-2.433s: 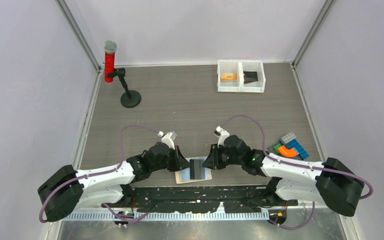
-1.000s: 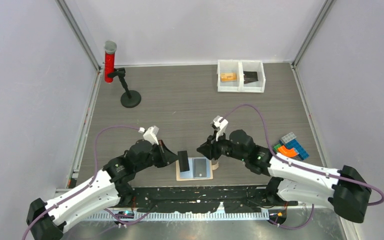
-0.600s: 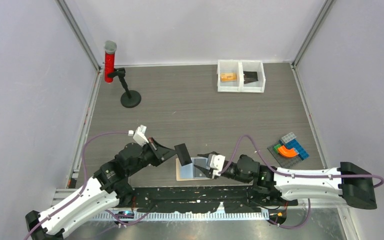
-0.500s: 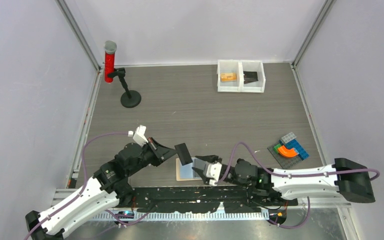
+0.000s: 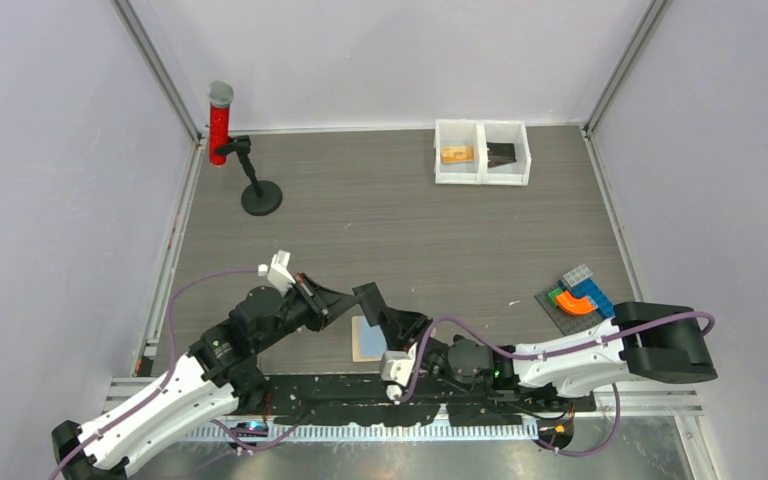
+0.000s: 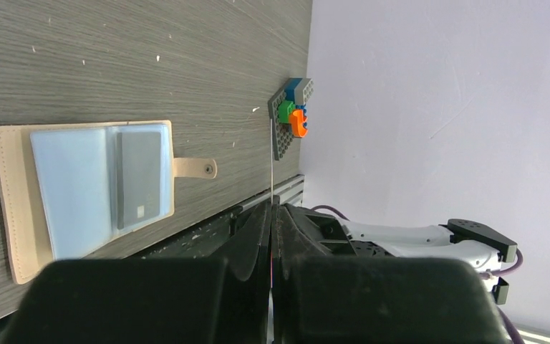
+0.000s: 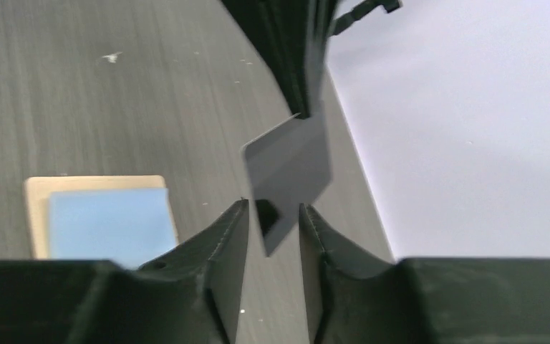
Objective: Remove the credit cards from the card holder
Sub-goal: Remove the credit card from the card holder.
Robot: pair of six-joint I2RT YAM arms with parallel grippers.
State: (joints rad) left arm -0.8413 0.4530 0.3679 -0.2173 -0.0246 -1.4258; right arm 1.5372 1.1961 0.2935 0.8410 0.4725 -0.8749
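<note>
Top external shows the table (image 5: 410, 220) with both arms bent in over its near edge. The card holder (image 6: 71, 190) lies open and flat there, its snap tab out to one side.

By my reading you are mid-handover on one of the credit cards. The raised card (image 7: 290, 168) hangs in the air clear of the holder, while the pocketed card (image 6: 140, 178) sits in the sleeve nearest the tab.

Your left claw (image 6: 271, 215) is closed tight on the raised card, pinching it by one edge. Your right claw (image 7: 268, 215) stands about a third open, with its jaws on either side of that card's lower corner. I cannot tell whether either pad touches the card, and the claw grips nothing yet.

For the next move, I'd judge you should close the right claw squarely on that corner before the left lets go. Then set the card down on the table and go for the pocketed card.
</note>
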